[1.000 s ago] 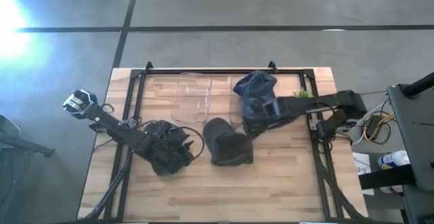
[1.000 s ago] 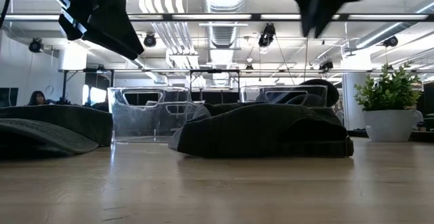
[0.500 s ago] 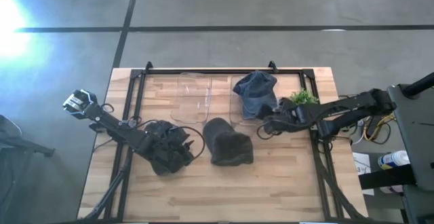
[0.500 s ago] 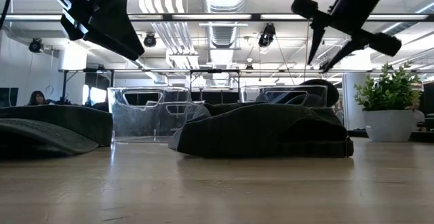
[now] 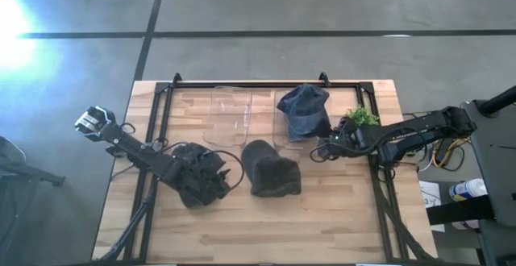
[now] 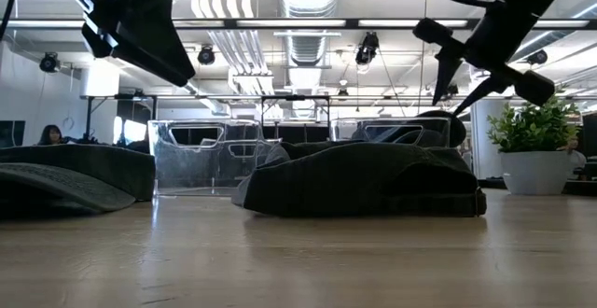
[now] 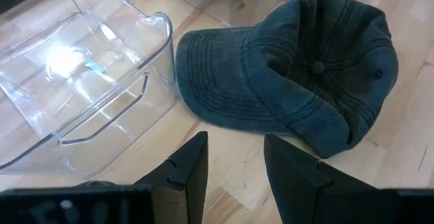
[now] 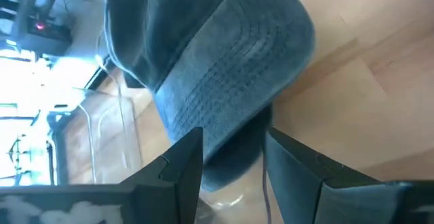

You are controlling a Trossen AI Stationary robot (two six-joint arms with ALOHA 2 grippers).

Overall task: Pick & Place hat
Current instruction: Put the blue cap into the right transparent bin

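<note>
A blue denim hat (image 5: 305, 111) (image 8: 224, 68) lies in the right clear bin (image 5: 280, 141), its brim reaching over the bin's rim. A dark hat (image 5: 270, 169) (image 7: 298, 68) rests crown up on the table's middle. Another dark hat (image 5: 197, 184) (image 6: 65, 182) lies farther left, under my left arm. My right gripper (image 5: 317, 149) (image 8: 230, 142) (image 6: 471, 79) hovers open just right of the bin's near corner, pointing at the blue hat. My left gripper (image 7: 234, 146) hangs open above the left hat, facing the middle hat.
An empty clear bin (image 5: 230, 117) (image 7: 81, 81) stands left of the filled one, at the table's far side. A small potted plant (image 5: 359, 117) (image 6: 534, 149) sits near the far right, next to my right arm. Bare wood (image 5: 266, 226) stretches along the near edge.
My right gripper has drawn back from over the right bin toward the table's right edge and sunk a little. The blue hat has stayed in the bin.
</note>
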